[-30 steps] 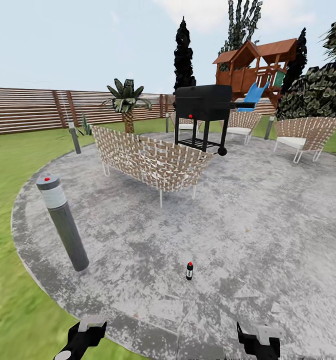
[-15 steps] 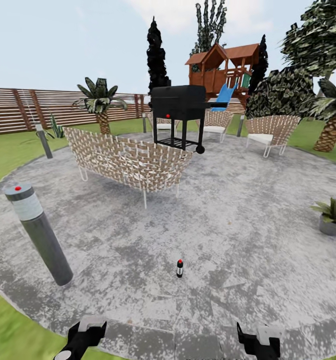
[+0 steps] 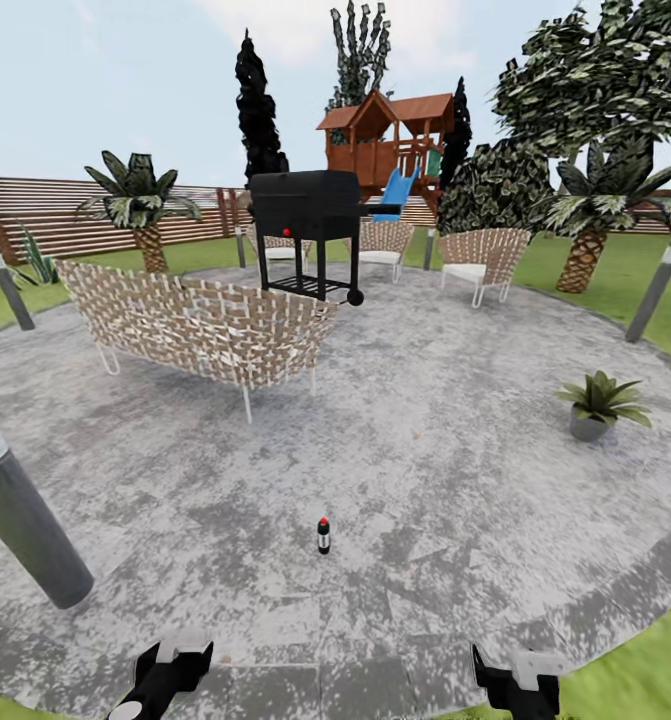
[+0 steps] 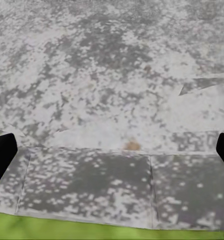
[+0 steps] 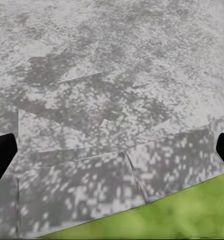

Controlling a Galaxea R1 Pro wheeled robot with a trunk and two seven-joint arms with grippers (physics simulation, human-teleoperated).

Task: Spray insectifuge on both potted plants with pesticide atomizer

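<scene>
A round paved patio (image 3: 455, 470) spreads ahead; one potted plant (image 3: 600, 403) sits at two o'clock, and the bottle (image 3: 323, 536) stands upright at twelve, well apart from both grippers. It looks light, rigid and probably tippy, so grip mid-body. The left gripper (image 4: 112, 150) and right gripper (image 5: 112, 150) gape wide, empty.

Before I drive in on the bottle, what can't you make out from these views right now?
- Pesticide atomizer, head view: too small to read its label or tell which way the nozzle faces.
- Second potted plant: one potted plant is in sight, at the patio's right.
- Bollard lamp post: its top is cut off by the left edge.
- Left claw and right claw: fingertips sit at the wrist frames' edges, wide apart.
</scene>
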